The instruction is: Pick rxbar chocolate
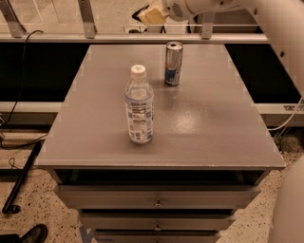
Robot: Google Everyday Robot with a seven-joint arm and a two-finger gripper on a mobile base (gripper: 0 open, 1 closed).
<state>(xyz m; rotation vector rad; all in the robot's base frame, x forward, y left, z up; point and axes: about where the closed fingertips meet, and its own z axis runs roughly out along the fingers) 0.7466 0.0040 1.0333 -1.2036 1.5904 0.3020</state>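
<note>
My gripper [151, 13] is high at the top of the camera view, above and beyond the far edge of the grey table [204, 128], with its pale yellow tip pointing left. A small dark shape sits against that tip; I cannot tell whether it is the rxbar chocolate. No black bar wrapper lies on the table top. A clear water bottle [139, 105] with a white cap stands upright left of the table's middle. A silver-blue can [173, 63] stands upright near the far edge.
The white arm runs from the top right down the right edge [285, 42]. A metal rail with posts [88, 21] runs behind the table. Drawers [156, 201] sit below the front edge. A black cable and a pole [21, 182] lie on the floor at left.
</note>
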